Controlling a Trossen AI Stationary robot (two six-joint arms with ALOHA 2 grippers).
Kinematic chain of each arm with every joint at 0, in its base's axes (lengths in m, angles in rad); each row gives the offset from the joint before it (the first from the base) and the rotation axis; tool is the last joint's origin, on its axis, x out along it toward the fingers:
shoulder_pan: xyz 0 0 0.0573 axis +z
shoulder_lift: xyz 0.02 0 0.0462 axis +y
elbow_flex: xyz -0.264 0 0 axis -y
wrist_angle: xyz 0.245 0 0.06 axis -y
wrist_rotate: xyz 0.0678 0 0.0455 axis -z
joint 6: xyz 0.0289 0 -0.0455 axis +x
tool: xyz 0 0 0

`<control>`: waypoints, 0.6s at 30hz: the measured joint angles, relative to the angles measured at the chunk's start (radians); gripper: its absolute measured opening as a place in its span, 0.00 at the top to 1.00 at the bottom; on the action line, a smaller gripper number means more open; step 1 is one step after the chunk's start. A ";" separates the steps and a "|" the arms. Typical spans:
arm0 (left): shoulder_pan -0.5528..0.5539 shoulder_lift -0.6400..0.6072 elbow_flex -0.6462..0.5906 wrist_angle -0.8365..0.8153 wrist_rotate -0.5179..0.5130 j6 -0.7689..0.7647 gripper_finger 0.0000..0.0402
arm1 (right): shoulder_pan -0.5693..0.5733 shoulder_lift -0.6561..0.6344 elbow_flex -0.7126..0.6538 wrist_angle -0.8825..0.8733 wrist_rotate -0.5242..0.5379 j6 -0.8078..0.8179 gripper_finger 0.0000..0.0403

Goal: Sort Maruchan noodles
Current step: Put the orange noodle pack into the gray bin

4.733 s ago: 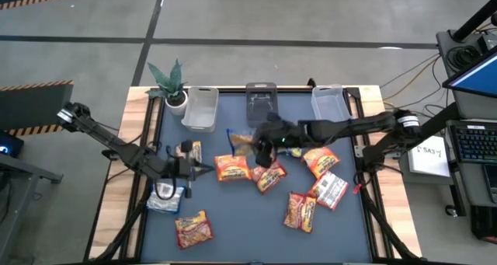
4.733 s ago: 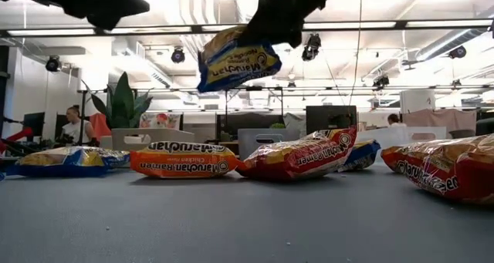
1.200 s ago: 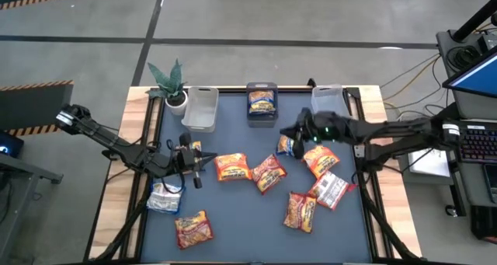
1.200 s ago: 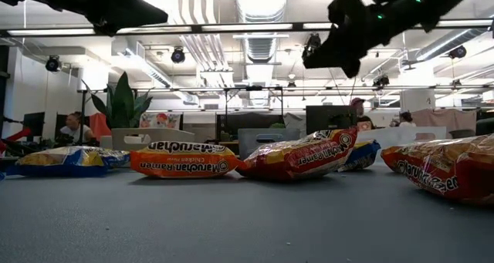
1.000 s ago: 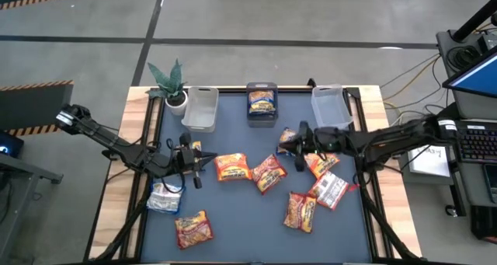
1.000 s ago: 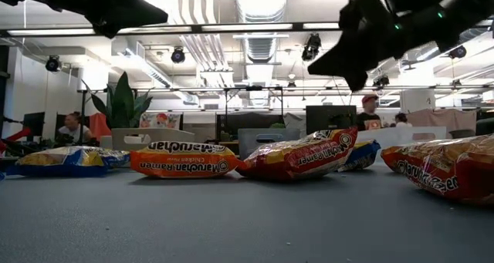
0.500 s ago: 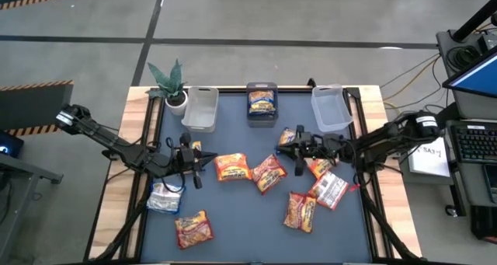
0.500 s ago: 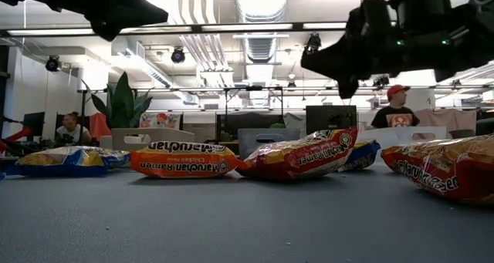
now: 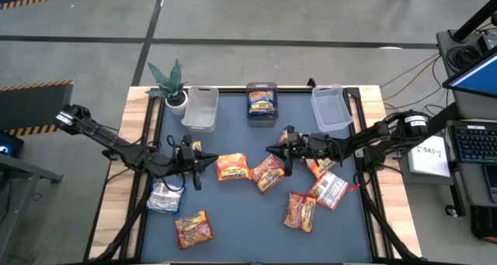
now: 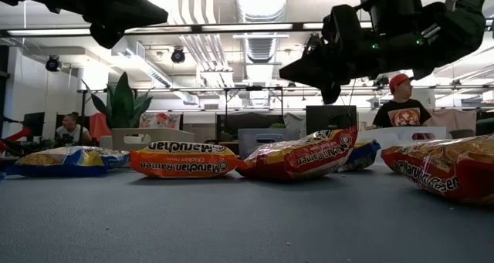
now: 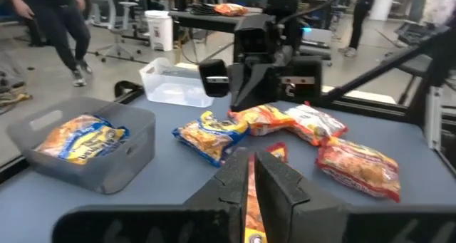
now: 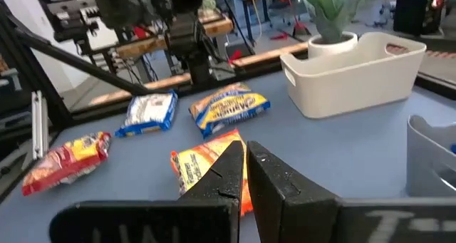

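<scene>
Several Maruchan packets lie flat on the dark mat. An orange one [image 9: 231, 167] and a red one [image 9: 269, 174] lie mid-table. Another blue-yellow one [image 9: 262, 102] lies in the grey middle bin [image 9: 262, 88]. My right gripper [image 9: 270, 151] is shut and empty; it hovers above the red packet [image 10: 297, 156], pointing toward the table's left. A blue-yellow packet [image 11: 210, 136] lies just behind it. My left gripper [image 9: 205, 164], shut and empty, hangs beside the orange packet's left end, pointing right. A further blue-yellow packet [image 12: 228, 109] lies by the left arm.
Two clear bins [image 9: 200, 108] [image 9: 330, 108] flank the grey one along the far edge, with a potted plant [image 9: 169, 82] at the far left corner. More packets lie near right [image 9: 300, 210] [image 9: 330, 190] and near left [image 9: 194, 228] [image 9: 165, 197]. A person [image 10: 401, 109] stands beyond the table.
My right gripper has moved slightly toward the table's right and near edge, coming down somewhat, and now hangs over the red packet mid-table. It carries nothing. The blue-yellow packet it held earlier now lies in the grey middle bin. The left gripper has turned a little, and the other packets have kept still.
</scene>
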 joint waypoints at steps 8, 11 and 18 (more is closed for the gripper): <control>-0.001 0.047 0.000 -0.011 0.016 -0.004 0.72 | 0.000 -0.086 -0.001 -0.156 -0.005 -0.007 0.98; 0.000 0.119 0.000 0.016 0.013 -0.031 0.59 | 0.000 -0.148 -0.002 -0.241 -0.005 -0.033 0.98; 0.005 0.317 0.061 0.023 0.000 0.015 0.44 | -0.007 -0.318 -0.004 -0.418 0.003 -0.143 0.98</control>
